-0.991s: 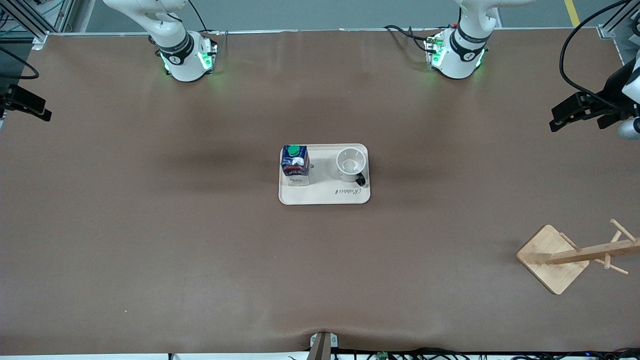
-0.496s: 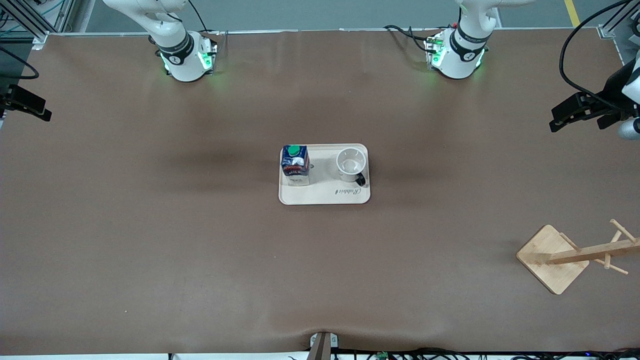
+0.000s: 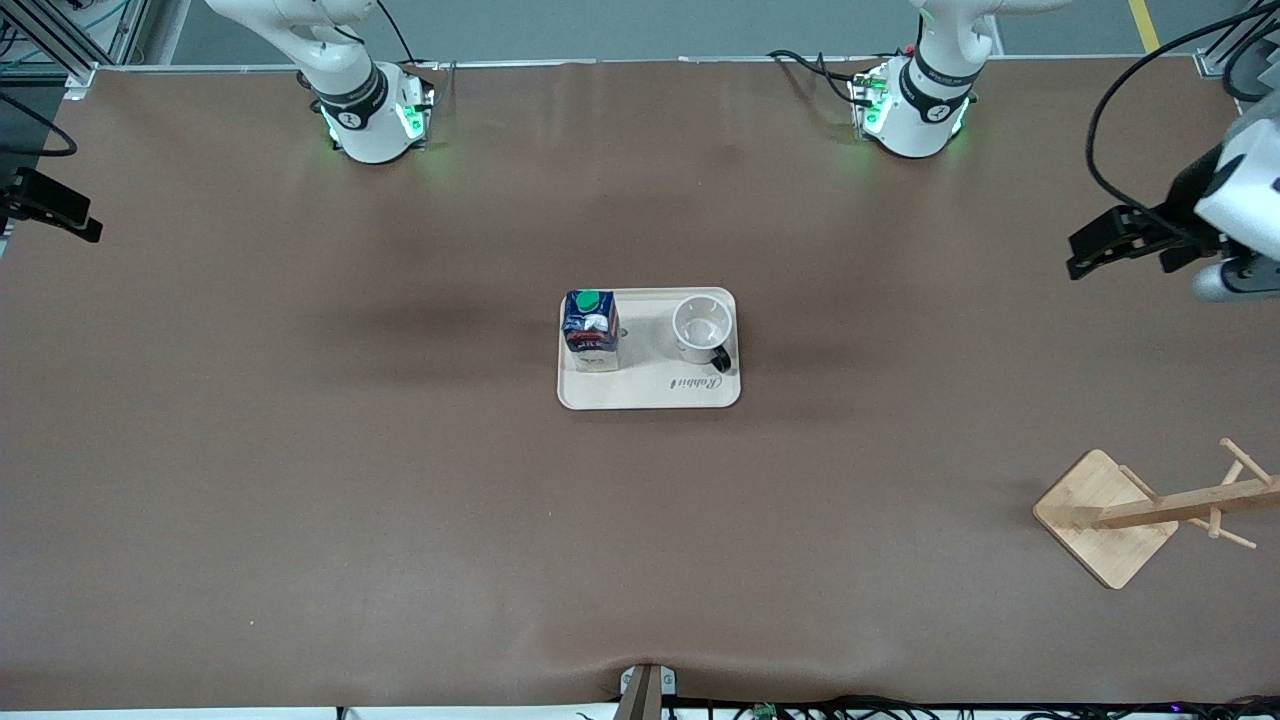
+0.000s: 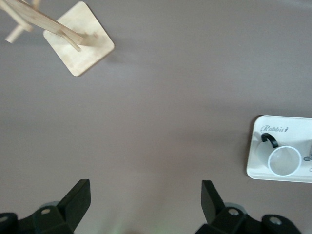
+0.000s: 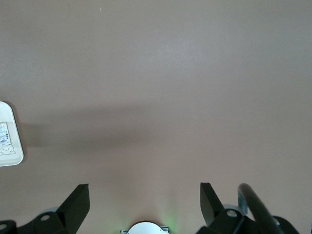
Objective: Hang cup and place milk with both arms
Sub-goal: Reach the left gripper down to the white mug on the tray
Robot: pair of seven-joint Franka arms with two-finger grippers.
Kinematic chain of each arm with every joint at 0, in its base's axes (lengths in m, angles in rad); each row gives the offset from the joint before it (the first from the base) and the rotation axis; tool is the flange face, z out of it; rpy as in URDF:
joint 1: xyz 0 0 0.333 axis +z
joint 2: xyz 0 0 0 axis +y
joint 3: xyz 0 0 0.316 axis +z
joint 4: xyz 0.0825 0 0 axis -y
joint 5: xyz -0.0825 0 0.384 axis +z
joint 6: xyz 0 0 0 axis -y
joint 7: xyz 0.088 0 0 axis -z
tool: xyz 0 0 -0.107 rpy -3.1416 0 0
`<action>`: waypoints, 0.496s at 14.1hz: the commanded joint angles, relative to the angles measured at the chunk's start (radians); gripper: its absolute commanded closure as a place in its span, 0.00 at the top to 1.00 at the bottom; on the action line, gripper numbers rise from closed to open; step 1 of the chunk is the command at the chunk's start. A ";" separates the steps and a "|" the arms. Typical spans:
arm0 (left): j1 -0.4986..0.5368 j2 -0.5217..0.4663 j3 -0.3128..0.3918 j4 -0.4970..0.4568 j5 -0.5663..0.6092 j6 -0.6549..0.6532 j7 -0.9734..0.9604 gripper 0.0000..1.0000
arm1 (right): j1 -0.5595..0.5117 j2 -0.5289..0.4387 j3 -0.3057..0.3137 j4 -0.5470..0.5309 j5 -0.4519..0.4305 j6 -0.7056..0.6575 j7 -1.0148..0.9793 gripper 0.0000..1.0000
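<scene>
The white cup [image 3: 702, 326] with a black handle stands upright on a cream tray [image 3: 650, 398] at the table's middle. The dark blue milk [image 3: 590, 330] with a green cap stands on the same tray, toward the right arm's end. My left gripper [image 3: 1085, 255] is open and empty, in the air over the left arm's end of the table. In the left wrist view, the gripper [image 4: 145, 200] shows the cup [image 4: 284, 160] and tray [image 4: 257, 168] well off. My right gripper [image 3: 60, 212] is open and empty over the right arm's end; its wrist view [image 5: 145, 202] shows bare table.
A wooden cup rack [image 3: 1105, 515] with pegs stands near the left arm's end, nearer the front camera than the tray; it also shows in the left wrist view [image 4: 78, 44]. The tray's corner [image 5: 10, 155] shows in the right wrist view. A brown mat covers the table.
My left gripper has moved a little in from the table's end toward the tray. The right arm, cup and milk have not moved.
</scene>
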 commanded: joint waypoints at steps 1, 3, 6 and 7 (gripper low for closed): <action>-0.003 -0.003 -0.076 -0.049 -0.003 0.034 -0.120 1.00 | 0.007 -0.005 -0.005 0.010 0.010 -0.004 -0.004 1.00; 0.000 -0.011 -0.154 -0.132 -0.003 0.095 -0.240 1.00 | 0.010 -0.005 -0.004 0.010 0.012 -0.007 -0.004 1.00; 0.002 -0.023 -0.257 -0.276 -0.003 0.201 -0.389 1.00 | 0.010 -0.005 -0.004 0.010 0.013 -0.008 -0.004 1.00; 0.002 -0.028 -0.289 -0.325 -0.005 0.247 -0.441 1.00 | 0.009 -0.005 -0.004 0.010 0.013 -0.010 -0.004 1.00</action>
